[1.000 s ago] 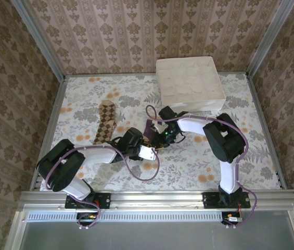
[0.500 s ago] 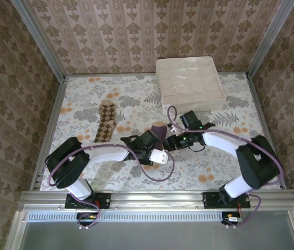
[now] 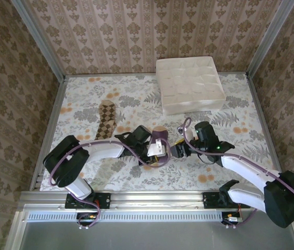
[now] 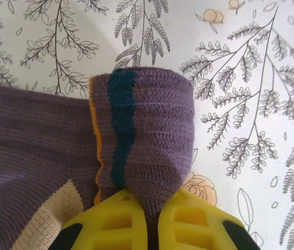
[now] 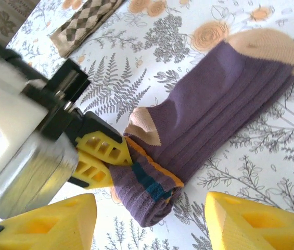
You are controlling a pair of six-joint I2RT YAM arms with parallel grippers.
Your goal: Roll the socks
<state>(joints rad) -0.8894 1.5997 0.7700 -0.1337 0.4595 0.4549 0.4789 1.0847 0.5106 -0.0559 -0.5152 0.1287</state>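
The floral-printed surface (image 3: 225,174) spreads across the whole enclosure. At its far side, right of the middle, stands a white divider box (image 3: 190,85) with many small cells.

The left arm (image 3: 100,152) and the right arm (image 3: 251,172) both reach inward and meet near the middle of the surface, in front of the box.

Between them lies the purple sock (image 3: 160,136), flat on the surface. In the right wrist view its tan toe points away from the camera and its tan heel patch sits near the yellow fingers of the left tool (image 5: 102,161). The cuff end of the purple sock (image 5: 214,114) is folded back over the leg, showing a teal stripe and an orange edge. The left wrist view shows this folded part of the purple sock (image 4: 147,140) standing up as a rounded hump.

The argyle sock (image 3: 105,122) lies flat and straight, well to the left of the purple one and apart from both arms.

The left tool (image 4: 149,208) is clamped on the folded cuff, its yellow fingers pressed together around the fabric. The right tool (image 5: 152,219) has its fingers spread wide apart, holding nothing, with the folded cuff just ahead of the gap.
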